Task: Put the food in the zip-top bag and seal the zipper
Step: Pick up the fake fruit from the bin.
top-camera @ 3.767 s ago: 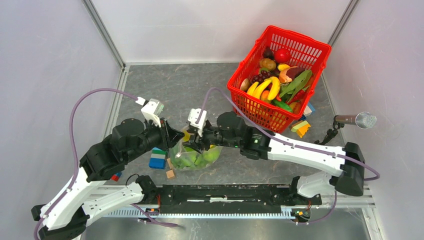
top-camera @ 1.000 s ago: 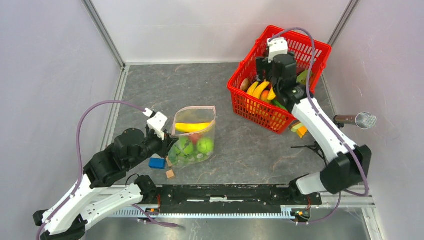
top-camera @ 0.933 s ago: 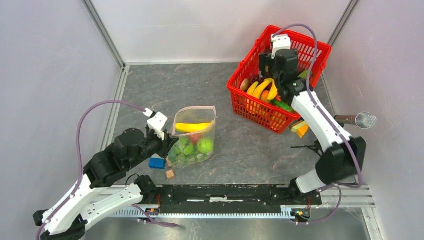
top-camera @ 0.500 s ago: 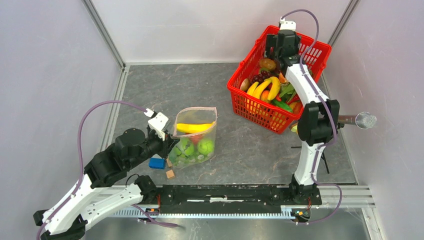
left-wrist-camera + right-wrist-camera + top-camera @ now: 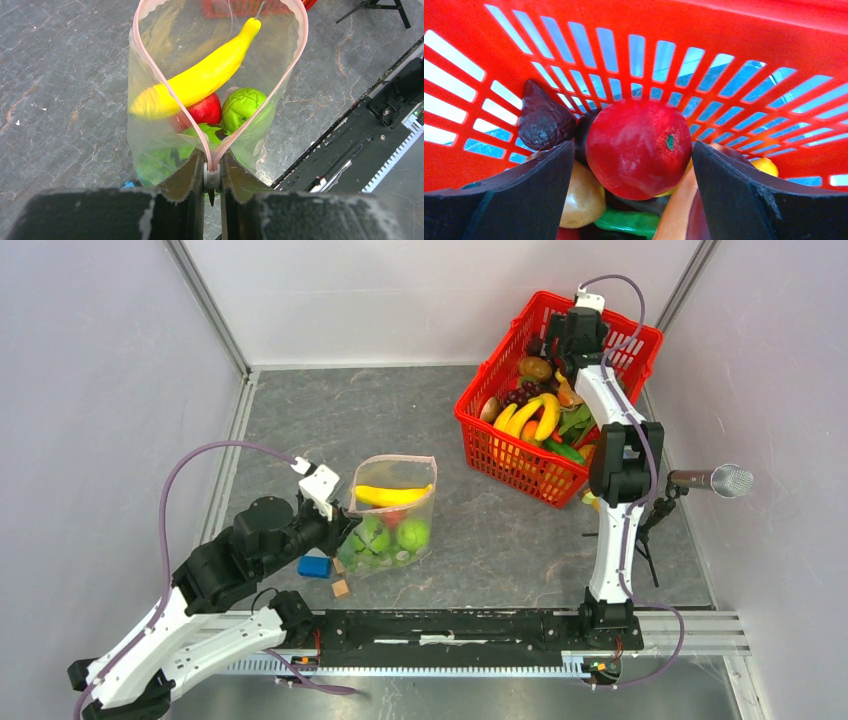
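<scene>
Left gripper: clamped on the zipper at the near corner of the bag's mouth, both sides of the strip pinched together between the fingers.
Zip-top bag: stood upright on the tabletop just ahead of the left arm; its mouth is held open in a wide loop.
Food in the bag: a yellow banana is laid slantwise on top, with a red apple and a green round fruit beneath it.
Right gripper: held apart inside the red basket, its fingers set on either side of a red round fruit; contact cannot be told.
Beside the bag: a blue block and a wooden cube are seen near its base.
</scene>
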Controlling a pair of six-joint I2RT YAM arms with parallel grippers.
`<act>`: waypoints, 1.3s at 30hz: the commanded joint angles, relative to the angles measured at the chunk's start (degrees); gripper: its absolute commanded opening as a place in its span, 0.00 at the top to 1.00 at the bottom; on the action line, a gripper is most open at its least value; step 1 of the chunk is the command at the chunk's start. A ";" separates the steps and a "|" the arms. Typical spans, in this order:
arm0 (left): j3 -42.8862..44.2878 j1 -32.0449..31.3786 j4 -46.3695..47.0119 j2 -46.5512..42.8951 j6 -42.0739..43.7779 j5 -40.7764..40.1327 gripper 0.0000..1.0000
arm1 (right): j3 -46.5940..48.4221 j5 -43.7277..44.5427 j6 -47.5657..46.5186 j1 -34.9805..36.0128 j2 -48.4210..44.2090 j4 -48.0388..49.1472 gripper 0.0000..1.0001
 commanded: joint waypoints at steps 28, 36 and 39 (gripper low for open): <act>0.25 -0.15 2.78 0.61 -5.78 1.99 0.87 | -15.08 -26.55 2.12 -0.60 -20.28 6.98 0.60; -0.22 -0.15 3.41 0.52 -7.28 2.69 0.86 | -35.66 -29.99 3.65 8.97 -38.93 15.00 0.59; -0.30 -0.13 3.39 -0.06 -7.51 3.12 0.86 | -41.24 -29.41 3.46 12.43 -46.16 16.88 0.59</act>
